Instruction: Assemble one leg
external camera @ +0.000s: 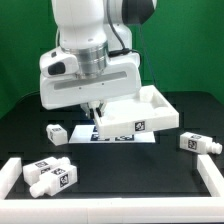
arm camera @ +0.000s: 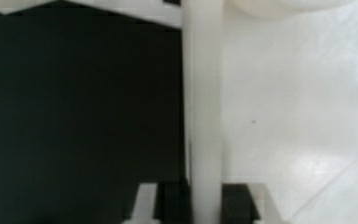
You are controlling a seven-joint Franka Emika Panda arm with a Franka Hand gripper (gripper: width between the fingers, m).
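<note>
My gripper [external camera: 95, 108] is shut on the left edge of the large white tabletop [external camera: 138, 115], which is held up above the middle of the table. In the wrist view the tabletop's thin edge [arm camera: 202, 110] runs straight between my two fingers [arm camera: 155, 204], with the gripper [arm camera: 201, 196] closed round it. Several small white legs with tag markers lie loose: one [external camera: 57, 132] left of the tabletop, one [external camera: 197, 143] at the exterior view's right, and two [external camera: 52, 174] near the front left. A leg's corner shows at the top left of the wrist view.
The marker board [external camera: 88, 138] lies under the tabletop's front edge. A white border wall stands at the front left [external camera: 12, 172] and front right [external camera: 212, 176]. The table is black with a green backdrop behind.
</note>
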